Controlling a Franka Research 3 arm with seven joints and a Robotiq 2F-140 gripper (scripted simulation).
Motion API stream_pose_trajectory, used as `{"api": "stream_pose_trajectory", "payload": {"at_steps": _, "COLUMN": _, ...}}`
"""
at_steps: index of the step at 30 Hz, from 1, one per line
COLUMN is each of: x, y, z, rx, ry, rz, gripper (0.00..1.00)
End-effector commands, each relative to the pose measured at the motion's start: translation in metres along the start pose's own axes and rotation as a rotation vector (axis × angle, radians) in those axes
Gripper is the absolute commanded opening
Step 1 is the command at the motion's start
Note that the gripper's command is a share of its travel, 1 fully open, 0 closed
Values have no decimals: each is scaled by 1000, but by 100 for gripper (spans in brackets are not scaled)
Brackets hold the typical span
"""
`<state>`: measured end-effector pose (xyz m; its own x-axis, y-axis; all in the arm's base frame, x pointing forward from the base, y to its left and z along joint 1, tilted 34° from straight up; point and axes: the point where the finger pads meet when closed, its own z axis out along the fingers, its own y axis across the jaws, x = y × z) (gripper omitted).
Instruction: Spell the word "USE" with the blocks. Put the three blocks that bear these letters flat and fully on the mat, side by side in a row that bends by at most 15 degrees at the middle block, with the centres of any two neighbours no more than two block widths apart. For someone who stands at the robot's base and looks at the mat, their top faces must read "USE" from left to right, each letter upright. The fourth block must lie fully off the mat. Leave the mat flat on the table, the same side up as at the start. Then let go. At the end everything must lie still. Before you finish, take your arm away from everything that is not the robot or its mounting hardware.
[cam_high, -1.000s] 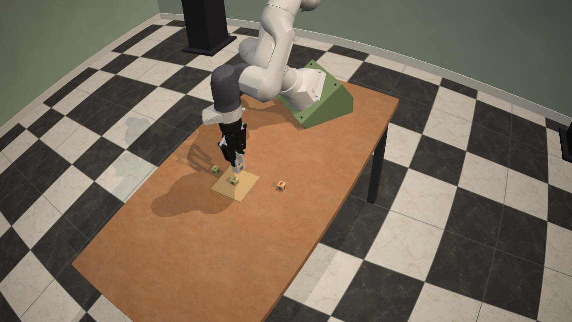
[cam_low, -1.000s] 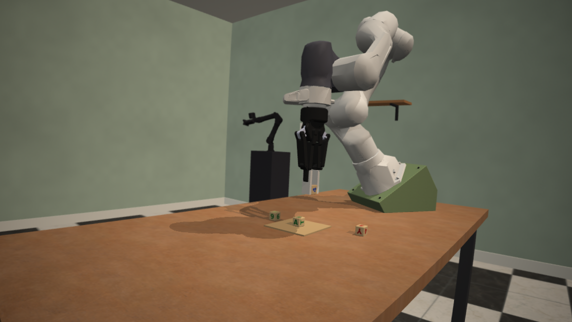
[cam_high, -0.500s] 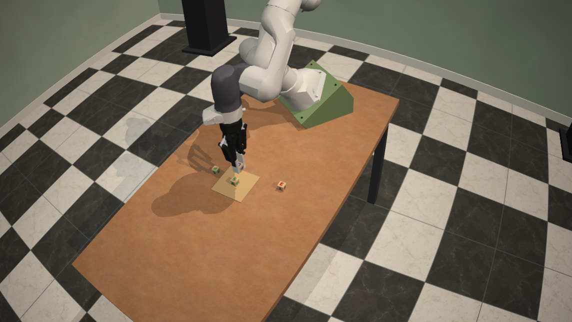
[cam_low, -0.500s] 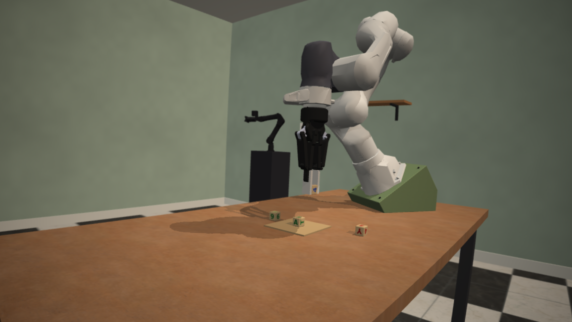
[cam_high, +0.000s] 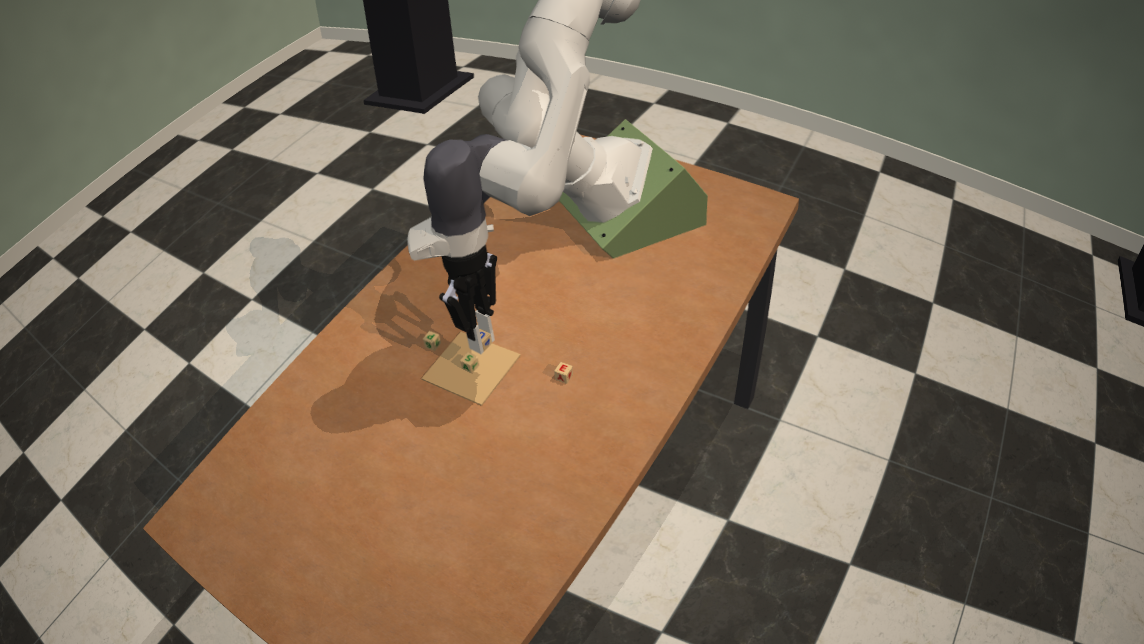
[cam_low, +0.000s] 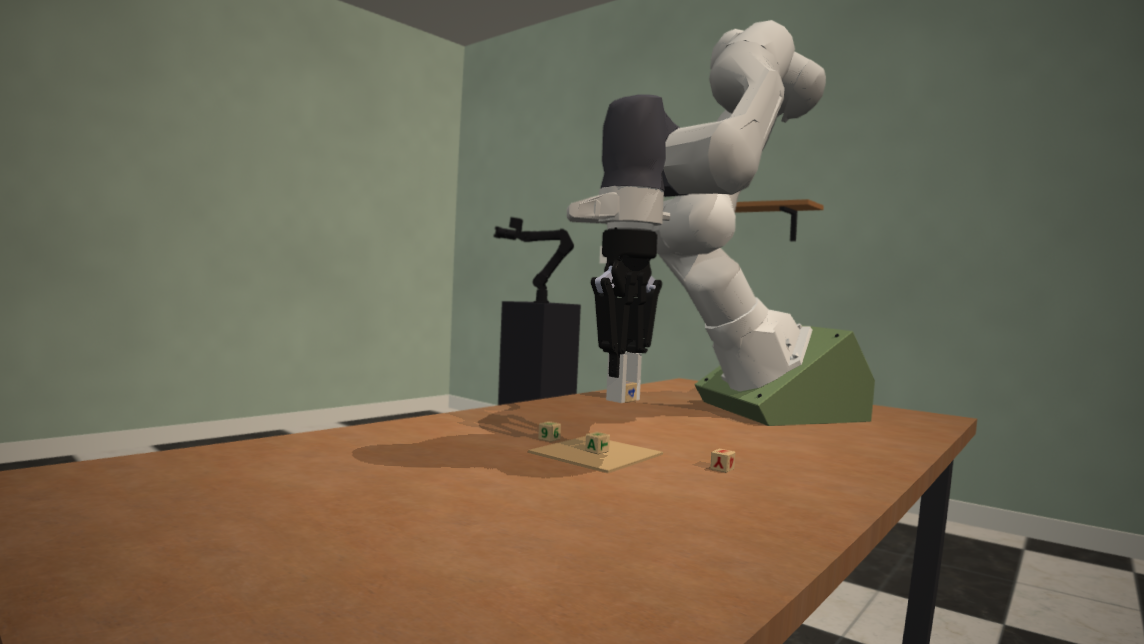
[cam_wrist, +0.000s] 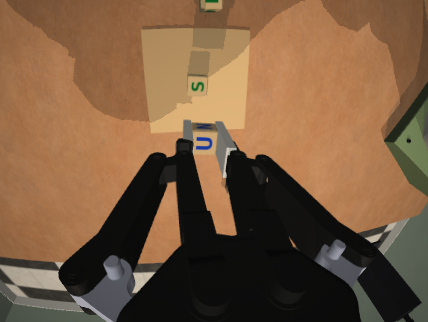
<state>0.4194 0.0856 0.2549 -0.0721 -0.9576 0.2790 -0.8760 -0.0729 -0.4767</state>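
Note:
My gripper (cam_high: 481, 334) (cam_low: 624, 389) (cam_wrist: 202, 132) is shut on the U block (cam_high: 484, 340) (cam_low: 631, 392) (cam_wrist: 204, 143), which has a blue U on top. It holds the block raised clear of the table, and in the wrist view just below the mat's near edge. The S block (cam_high: 469, 362) (cam_low: 597, 444) (cam_wrist: 197, 85), green S up, sits on the tan mat (cam_high: 500, 364) (cam_low: 632, 454) (cam_wrist: 230, 102). The E block (cam_high: 562, 372) (cam_low: 722, 460), red E up, stands on the table off the mat and is outside the wrist view.
The fourth block (cam_high: 432, 340) (cam_low: 549, 432) (cam_wrist: 211, 5), with green letters, stands off the mat, on the side opposite the E block. It is cut off in the wrist view. The green robot base (cam_high: 664, 208) (cam_low: 828, 388) (cam_wrist: 416, 145) stands on the table behind the gripper.

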Motion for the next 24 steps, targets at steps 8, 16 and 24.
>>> {"api": "stream_pose_trajectory", "payload": {"at_steps": 8, "x": 1, "y": -4, "z": 38, "rx": 15, "ry": -1, "rz": 1, "gripper": 13}}
{"api": "stream_pose_trajectory", "payload": {"at_steps": 16, "x": 1, "y": -3, "z": 67, "rx": 15, "ry": -1, "rz": 1, "gripper": 13}}
{"api": "stream_pose_trajectory", "payload": {"at_steps": 24, "x": 1, "y": -3, "z": 76, "rx": 15, "ry": -1, "rz": 1, "gripper": 13}}
